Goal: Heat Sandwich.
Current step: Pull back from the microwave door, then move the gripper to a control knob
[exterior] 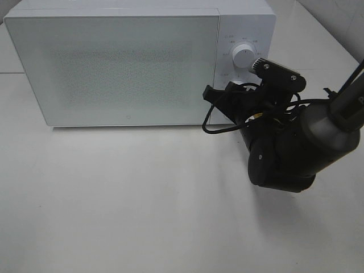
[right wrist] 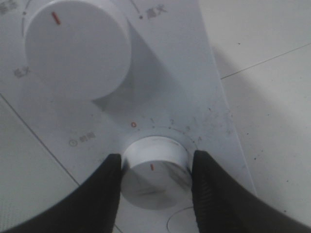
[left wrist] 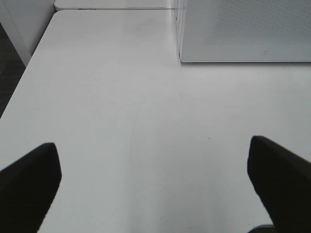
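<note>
Gripping the timer knob (right wrist: 154, 180) at four o'clock on the microwave (exterior: 114, 68) front, the right pincer (right wrist: 156, 167) is holding half-spread; its pads (right wrist: 210, 194) slipping on smooth plastic could be mis-setting the time. The left pincer (left wrist: 153, 148) is hanging wide open, empty, over the bench (exterior: 142, 199). The sandwich is showing nowhere.
</note>
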